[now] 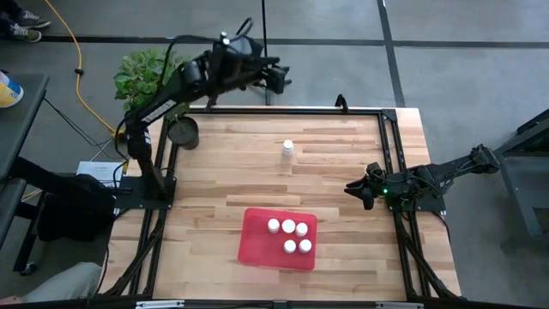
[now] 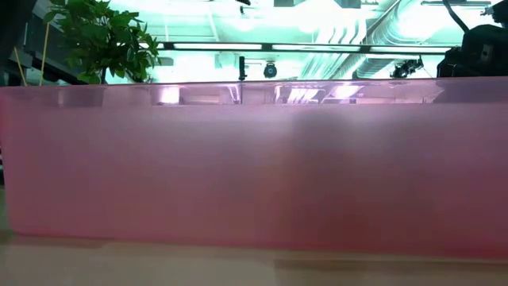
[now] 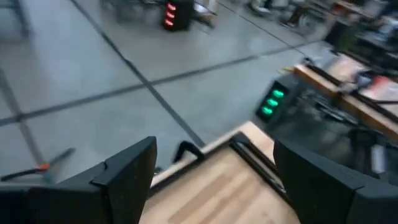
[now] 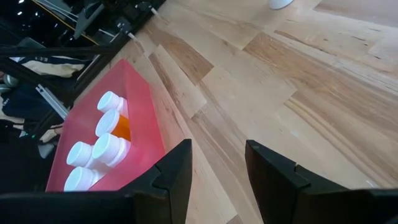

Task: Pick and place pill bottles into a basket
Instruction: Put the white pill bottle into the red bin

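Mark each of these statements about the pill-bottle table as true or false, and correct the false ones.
1. All the pill bottles lie in the red tray. False: five sit in it, and one pill bottle stands on the wooden table.
2. The left gripper is held beyond the table's far edge. True.
3. The right gripper grips a bottle. False: it is open and empty, near the table's right edge.
4. A dark plant pot stands near the table's far left corner. True.
5. The left gripper's jaws are open. True.
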`<act>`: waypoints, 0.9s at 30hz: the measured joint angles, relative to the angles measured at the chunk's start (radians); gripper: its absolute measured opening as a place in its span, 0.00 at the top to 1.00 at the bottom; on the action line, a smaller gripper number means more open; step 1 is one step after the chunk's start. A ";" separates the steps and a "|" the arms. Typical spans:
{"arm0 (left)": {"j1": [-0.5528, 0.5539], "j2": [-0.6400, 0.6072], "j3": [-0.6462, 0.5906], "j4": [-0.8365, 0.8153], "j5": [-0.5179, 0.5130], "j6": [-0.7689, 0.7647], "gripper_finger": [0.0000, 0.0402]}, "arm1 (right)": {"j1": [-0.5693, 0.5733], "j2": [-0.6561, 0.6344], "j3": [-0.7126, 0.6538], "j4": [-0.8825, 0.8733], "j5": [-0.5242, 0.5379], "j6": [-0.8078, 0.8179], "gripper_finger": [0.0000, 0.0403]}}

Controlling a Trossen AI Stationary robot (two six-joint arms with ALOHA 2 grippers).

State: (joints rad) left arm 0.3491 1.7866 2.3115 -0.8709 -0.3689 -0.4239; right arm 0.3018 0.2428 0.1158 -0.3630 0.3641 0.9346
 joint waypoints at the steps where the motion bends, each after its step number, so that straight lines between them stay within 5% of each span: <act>1: 0.024 0.003 0.000 0.002 0.056 0.000 0.11 | 0.000 0.000 0.000 0.000 0.000 0.000 0.65; 8: 0.137 0.056 -0.001 -0.006 0.316 -0.023 0.11 | 0.000 0.000 0.000 0.000 0.000 0.000 0.65; 27: 0.122 0.319 -0.001 -0.164 0.365 0.002 0.11 | 0.000 0.000 0.000 0.001 -0.007 0.006 0.65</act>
State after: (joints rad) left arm 0.4711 2.1060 2.3108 -1.0349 -0.0044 -0.4215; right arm 0.3016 0.2428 0.1158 -0.3622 0.3569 0.9405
